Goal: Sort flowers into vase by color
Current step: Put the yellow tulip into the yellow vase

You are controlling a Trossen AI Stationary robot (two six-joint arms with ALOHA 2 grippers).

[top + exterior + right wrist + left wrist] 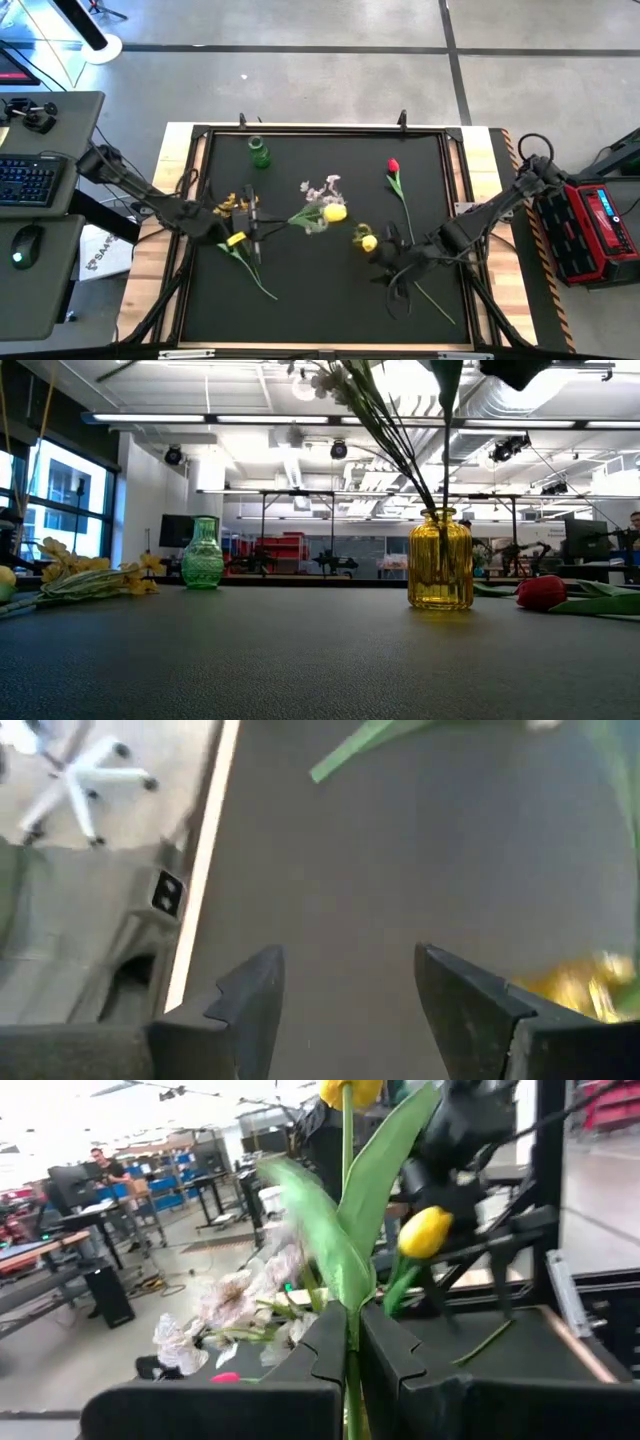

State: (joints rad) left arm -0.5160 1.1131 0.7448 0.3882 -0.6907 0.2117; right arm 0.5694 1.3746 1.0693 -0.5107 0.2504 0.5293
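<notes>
Flowers — mid-sort, scattered over the black table [330, 300]. Yellow tulip [350, 1088] pinched by its stem in the left gripper [352, 1342], fingers closed tight on it, bloom up top and a broad leaf sticking out sideways. Second yellow tulip [368, 241] up near the right arm, apparently already standing in the yellow vase [440, 572] along with the pale blossom sprig [322, 188], judging by the stems rising out of it in the low view. Red flower [393, 167] lying flat at the right, well apart from either vase. Orange-yellow sprig [232, 204] down on the left near the left arm. Green vase [259, 153] at the far edge, empty as far as visible. Right gripper [345, 985] hovering low over bare table with fingers spread, holding nothing. Risky bits from here: stem gripped low, so a floppy top and a wobbly aim at a narrow neck — easy to miss or snag that leaf on the rim. Also crowded around the yellow vase, so a real chance of bumping the right arm, knocking the stems already in there, or tipping the vase outright.
</notes>
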